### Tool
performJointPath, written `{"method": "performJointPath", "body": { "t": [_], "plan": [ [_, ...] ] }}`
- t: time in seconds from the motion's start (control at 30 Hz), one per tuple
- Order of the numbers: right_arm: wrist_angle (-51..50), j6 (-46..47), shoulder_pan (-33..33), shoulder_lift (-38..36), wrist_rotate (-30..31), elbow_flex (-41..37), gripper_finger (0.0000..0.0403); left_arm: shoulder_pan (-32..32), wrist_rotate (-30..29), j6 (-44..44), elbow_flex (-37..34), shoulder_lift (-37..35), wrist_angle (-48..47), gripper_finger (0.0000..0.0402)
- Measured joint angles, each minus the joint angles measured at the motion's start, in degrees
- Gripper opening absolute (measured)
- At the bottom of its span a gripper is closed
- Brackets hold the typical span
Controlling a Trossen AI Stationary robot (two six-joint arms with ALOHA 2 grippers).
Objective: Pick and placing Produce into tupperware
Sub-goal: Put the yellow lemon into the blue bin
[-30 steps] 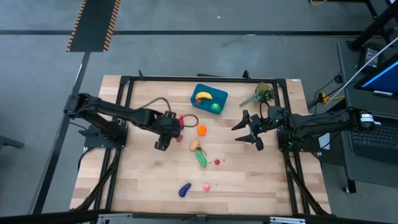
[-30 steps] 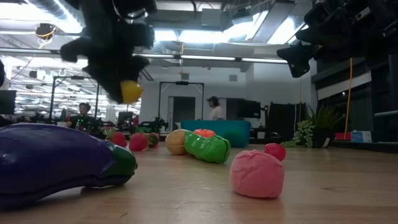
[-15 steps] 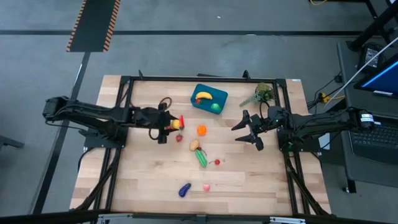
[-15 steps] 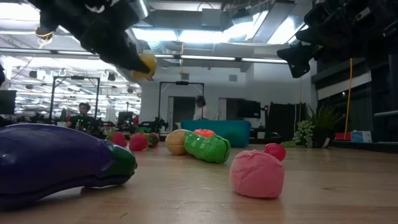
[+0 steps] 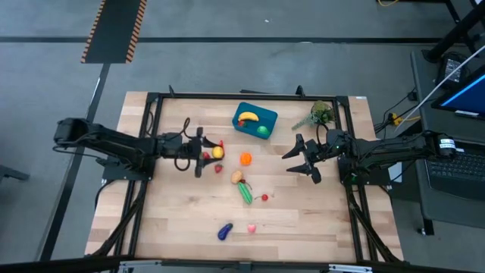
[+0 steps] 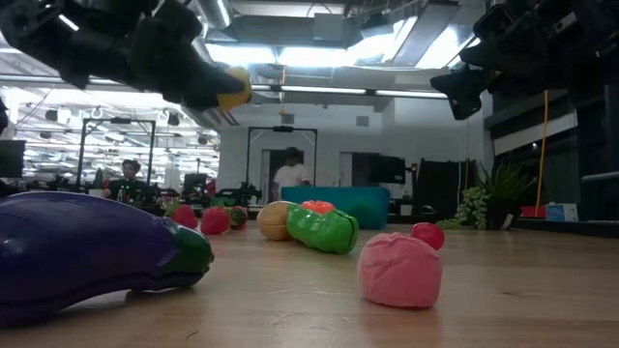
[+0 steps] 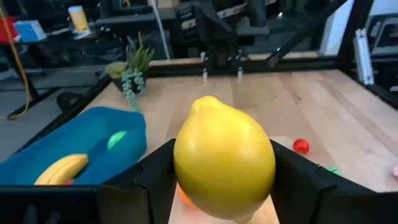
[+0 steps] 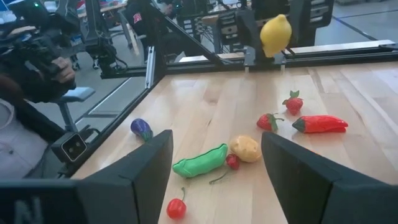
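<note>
Left gripper [image 5: 214, 152]: held above the table left of centre in the high view, its fingers clamped on the yellow lemon [image 7: 224, 166]; the lemon hung clear of the wood in the low view [image 6: 233, 89].
Right gripper [image 5: 297, 159]: waited right of centre in the high view, fingers spread wide, holding nothing.
Tupperware [image 5: 255, 120]: teal tub at upper centre of the table, with a banana [image 5: 248, 117] and a green piece [image 5: 262, 130] inside.
Produce on the table: orange piece [image 5: 245, 158], potato [image 5: 237, 177], pea pod [image 5: 245, 192] and cherry [image 5: 264, 197] at centre; eggplant [image 5: 225, 231] and pink piece [image 5: 251, 227] at lower centre.
Plant sprig [image 5: 319, 115]: upper right of the table, beside the tub.
</note>
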Motion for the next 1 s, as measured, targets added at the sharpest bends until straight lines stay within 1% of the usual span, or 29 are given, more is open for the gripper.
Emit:
{"method": "performJointPath", "body": {
  "t": [0.07,0.23,0.47,0.53,0.73,0.93,1.0],
  "plan": [
    [0.0,-0.07,0.01,0.0,0.01,0.0,0.0248,-0.02,0.9,0.35,0.04,1.37,1.61,0.0201],
    [0.02,-0.26,0.01,0.0,0.02,0.0,0.0248,0.28,0.93,1.14,0.03,5.38,6.2,0.0201],
    [0.02,-1.76,-0.02,-0.02,0.11,0.0,0.0248,2.01,0.21,-1.13,0.03,9.61,13.25,0.0201],
    [0.02,-1.82,0.0,0.01,0.11,0.0,0.0248,2.12,-1.57,-1.27,0.05,10.42,14.53,0.0201],
    [0.02,-1.81,0.01,-0.02,0.13,0.0,0.0248,2.12,-11.01,-1.4,0.05,11.62,15.04,0.0201],
    [0.02,-3.26,0.01,-0.01,0.15,0.0,0.0248,2.12,-11.82,-1.4,0.05,12.43,15.01,0.0201],
    [0.04,-3.05,-0.02,0.0,0.15,0.0,0.0248,2.24,-13.23,-1.47,0.07,12.43,15.01,0.0201]
  ]
}}
